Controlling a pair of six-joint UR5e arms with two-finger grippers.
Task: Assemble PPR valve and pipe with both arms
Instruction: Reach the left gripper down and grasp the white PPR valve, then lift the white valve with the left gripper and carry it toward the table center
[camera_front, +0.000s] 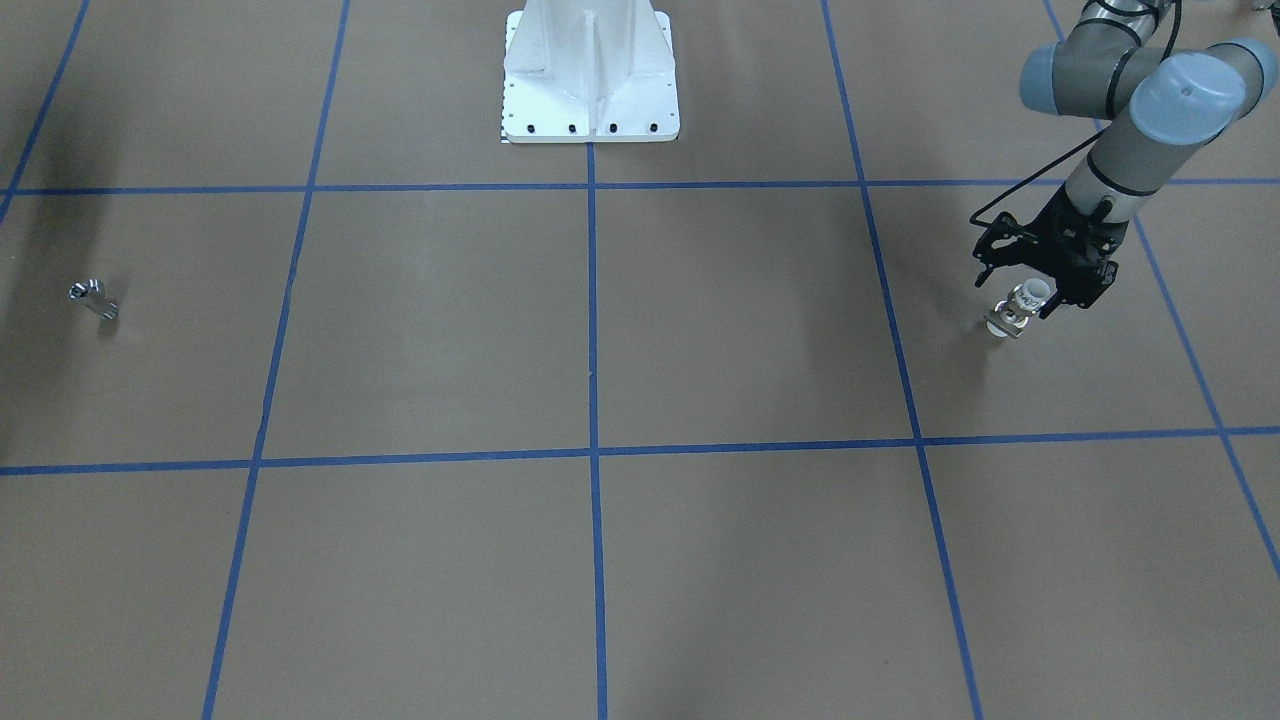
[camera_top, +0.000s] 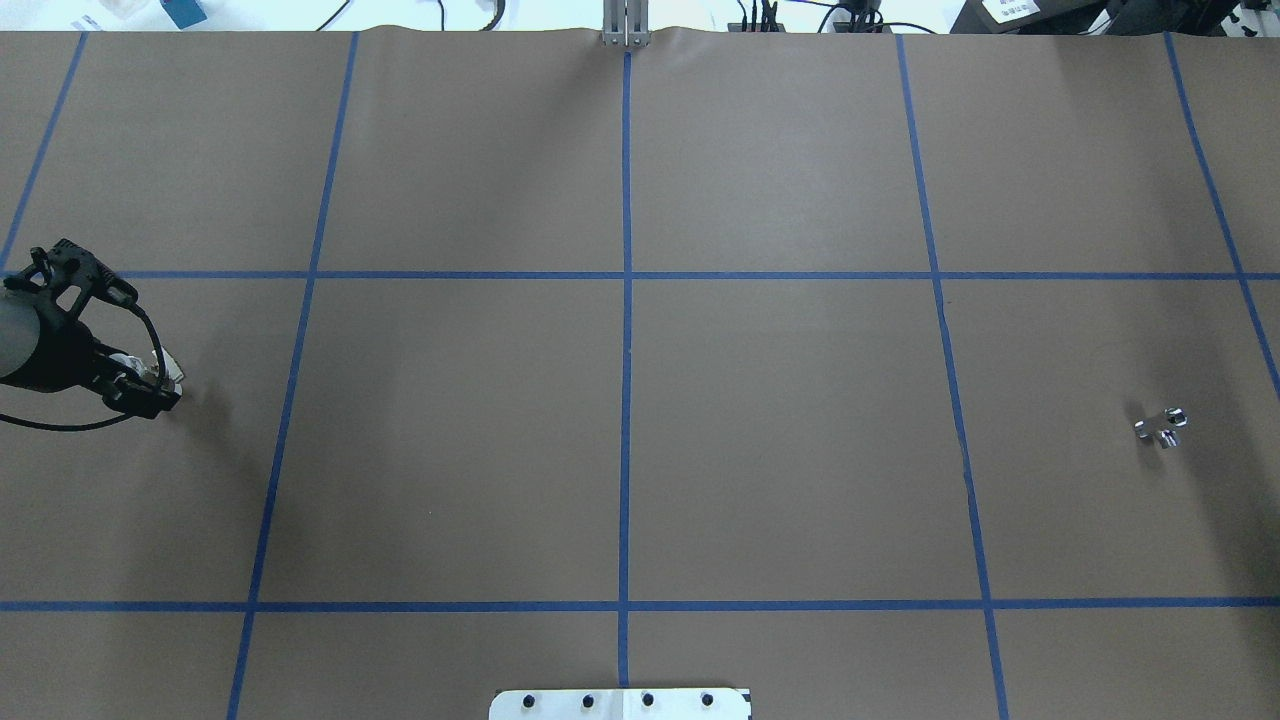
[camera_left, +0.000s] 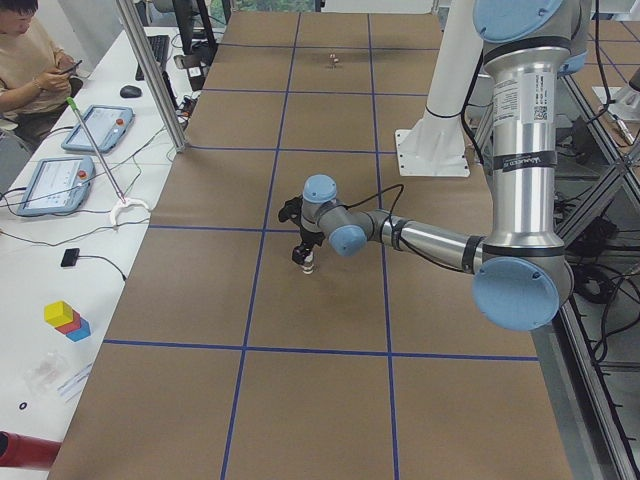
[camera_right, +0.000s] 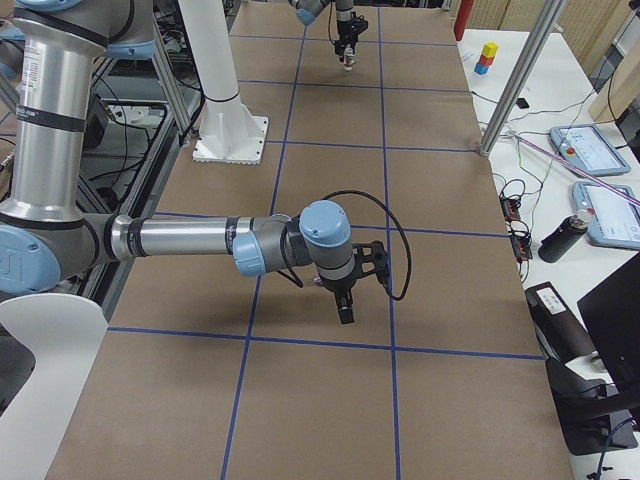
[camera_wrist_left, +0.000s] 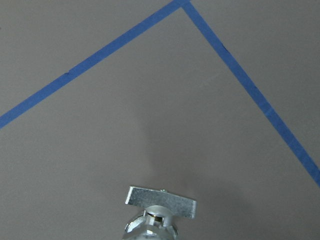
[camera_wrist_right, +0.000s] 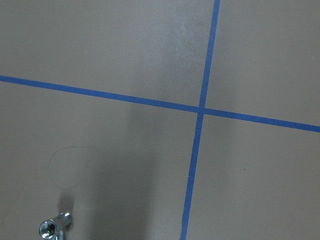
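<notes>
**Left gripper clamping the valve, right gripper unclear**

The left arm (camera_front: 1140, 130) is reaching down at the table's (camera_top: 780, 450) left end. Its left gripper (camera_front: 1025, 297) is closing its fingers around the white-and-metal valve (camera_front: 1017, 312). Whether the valve's lower end is touching the brown surface cannot be made out. The left wrist view is showing the valve's flat metal handle and part of its body, with the rest cut off by the bottom edge.

The small metal fitting (camera_front: 93, 297) is lying well apart, at the table's right end. In the right wrist view, the frame edge is clipping it.

The right arm (camera_right: 190, 240) is showing only in the right side view. There the right gripper (camera_right: 345, 308) is pointing down, and its jaw opening cannot be told.
</notes>
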